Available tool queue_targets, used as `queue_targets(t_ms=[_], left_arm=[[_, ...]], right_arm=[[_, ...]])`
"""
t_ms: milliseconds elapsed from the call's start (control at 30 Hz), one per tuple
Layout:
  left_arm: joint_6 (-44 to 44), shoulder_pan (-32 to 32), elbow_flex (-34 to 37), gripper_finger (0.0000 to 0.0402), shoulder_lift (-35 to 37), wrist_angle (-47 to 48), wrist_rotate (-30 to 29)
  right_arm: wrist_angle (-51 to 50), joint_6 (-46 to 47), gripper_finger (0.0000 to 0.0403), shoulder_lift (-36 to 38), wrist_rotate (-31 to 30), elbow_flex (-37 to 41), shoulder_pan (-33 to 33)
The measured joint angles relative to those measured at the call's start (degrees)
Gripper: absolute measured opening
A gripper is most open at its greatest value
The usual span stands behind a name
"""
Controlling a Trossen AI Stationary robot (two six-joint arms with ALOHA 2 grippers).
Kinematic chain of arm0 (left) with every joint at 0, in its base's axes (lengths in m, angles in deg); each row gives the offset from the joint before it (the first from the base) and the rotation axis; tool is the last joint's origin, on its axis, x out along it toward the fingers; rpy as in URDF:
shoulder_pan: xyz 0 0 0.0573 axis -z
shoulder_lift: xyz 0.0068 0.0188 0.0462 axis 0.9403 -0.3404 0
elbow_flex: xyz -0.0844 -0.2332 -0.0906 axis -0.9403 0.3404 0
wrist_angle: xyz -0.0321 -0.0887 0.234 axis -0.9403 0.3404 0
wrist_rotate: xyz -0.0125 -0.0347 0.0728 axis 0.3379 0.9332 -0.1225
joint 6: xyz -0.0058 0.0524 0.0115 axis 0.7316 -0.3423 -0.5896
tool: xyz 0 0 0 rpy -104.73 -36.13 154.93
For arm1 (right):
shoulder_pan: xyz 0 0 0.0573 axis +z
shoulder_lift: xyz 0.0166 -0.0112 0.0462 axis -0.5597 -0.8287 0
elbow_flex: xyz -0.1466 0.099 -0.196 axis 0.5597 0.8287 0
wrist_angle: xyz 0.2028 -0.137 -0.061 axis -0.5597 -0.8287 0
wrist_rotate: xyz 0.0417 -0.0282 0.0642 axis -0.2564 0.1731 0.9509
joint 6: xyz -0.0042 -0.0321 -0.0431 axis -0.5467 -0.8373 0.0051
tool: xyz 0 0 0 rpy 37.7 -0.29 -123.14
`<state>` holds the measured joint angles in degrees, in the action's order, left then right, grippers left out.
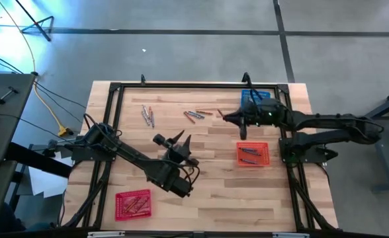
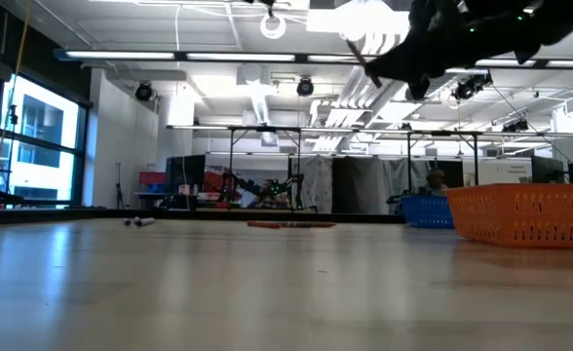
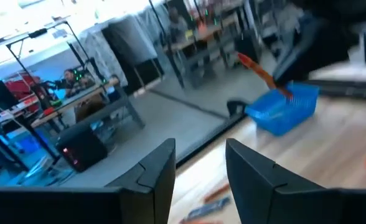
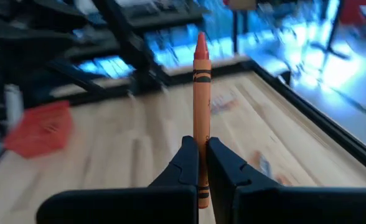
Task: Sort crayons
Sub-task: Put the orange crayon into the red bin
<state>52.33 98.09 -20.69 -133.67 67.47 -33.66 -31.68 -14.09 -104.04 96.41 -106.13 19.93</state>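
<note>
Table point(image 1: 208, 142) carries an orange basket point(image 1: 253, 155) just below the right gripper point(image 1: 225, 117), a blue basket point(image 1: 259, 96) beside that arm. Left gripper point(image 1: 183, 142) moves over mid-table, jaws parted and empty. The right one pinches an orange crayon point(image 4: 200, 93), its length running straight out past the fingertips. Loose crayons point(image 1: 194, 116) lie nearby.

A lab or workshop: strip lights point(image 2: 218, 57), exposed ceiling, equipment-laden workbenches point(image 2: 267, 161)
</note>
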Motion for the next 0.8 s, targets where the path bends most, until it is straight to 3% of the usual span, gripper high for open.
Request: queue_targets(t_ms=[233, 500, 600, 700, 800], left_arm=[[-2.8, 0.0, 0.0, 0.0129, 0.0, -4.9, -2.2], [-10.6, -0.2, 0.0, 0.0129, 0.0, -10.0, 2.3], [-24.5, -0.5, 0.0, 0.0129, 0.0, -21.6, 10.4], [-47.7, -1.3, 0.0, 0.0129, -0.1, -37.4, 20.9], [-61.4, -3.0, 0.0, 0.0129, -0.3, -45.3, 22.5]], right_arm=[[9.4, -0.5, 0.0, 0.3, -0.1, 4.4, 3.8], [10.0, -1.5, 0.0, 0.3, -0.1, 4.4, 4.5], [10.0, -1.6, 0.0, 0.3, -0.1, 4.4, 4.5], [10.1, -2.0, 0.0, 0.3, -0.1, 4.4, 4.5], [10.1, -2.2, 0.0, 0.3, -0.1, 4.4, 4.5]])
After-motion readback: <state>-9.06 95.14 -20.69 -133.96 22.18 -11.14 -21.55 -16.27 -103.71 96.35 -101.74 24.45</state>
